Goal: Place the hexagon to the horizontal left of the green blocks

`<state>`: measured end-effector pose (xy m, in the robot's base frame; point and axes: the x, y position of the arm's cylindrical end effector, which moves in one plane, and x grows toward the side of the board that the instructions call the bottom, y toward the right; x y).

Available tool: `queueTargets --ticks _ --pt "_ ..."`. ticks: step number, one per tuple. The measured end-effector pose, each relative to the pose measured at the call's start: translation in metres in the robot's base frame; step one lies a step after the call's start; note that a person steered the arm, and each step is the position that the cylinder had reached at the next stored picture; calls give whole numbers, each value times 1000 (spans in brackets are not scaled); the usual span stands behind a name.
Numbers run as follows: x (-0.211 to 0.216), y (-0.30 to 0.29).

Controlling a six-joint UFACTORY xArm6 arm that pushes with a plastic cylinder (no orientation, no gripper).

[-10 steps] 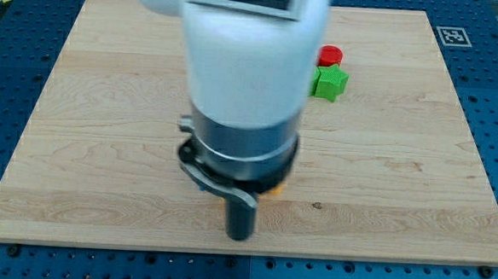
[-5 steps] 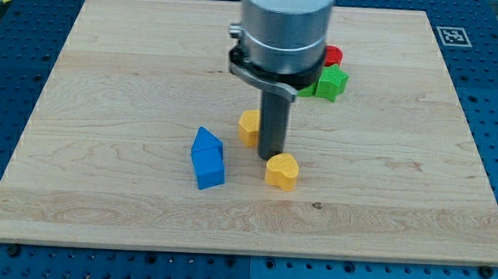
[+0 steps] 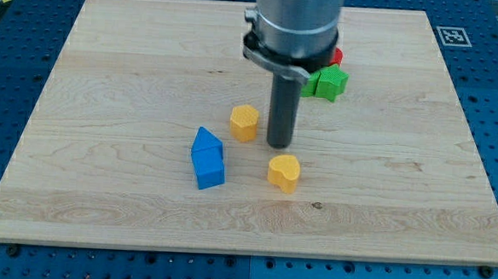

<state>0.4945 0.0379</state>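
My tip (image 3: 279, 145) rests on the wooden board, just right of the yellow hexagon (image 3: 244, 121) with a small gap between them. A yellow heart-shaped block (image 3: 284, 172) lies just below the tip. A green block (image 3: 330, 82) sits up and right of the tip, behind the rod. A second green piece (image 3: 308, 89) shows partly at its left, mostly hidden by the arm. A red block (image 3: 336, 55) peeks out above the green one.
A blue triangle and a blue cube, touching, lie left of and below the hexagon. The wooden board (image 3: 107, 81) lies on a blue perforated table. A printed marker tag (image 3: 452, 36) sits at the board's top right corner.
The arm moved up the view from near the bottom edge, then shifted slightly right. The tip went from below the yellow blocks to between them. The hexagon sits a little further left.
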Motion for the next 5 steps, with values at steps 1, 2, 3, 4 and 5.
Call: queueTargets --ticks 1,2,3,4,5 --pt "7 -9" --pt "-28 -42" --pt "-59 -54" --pt "-73 -71" --pt "-82 -101"
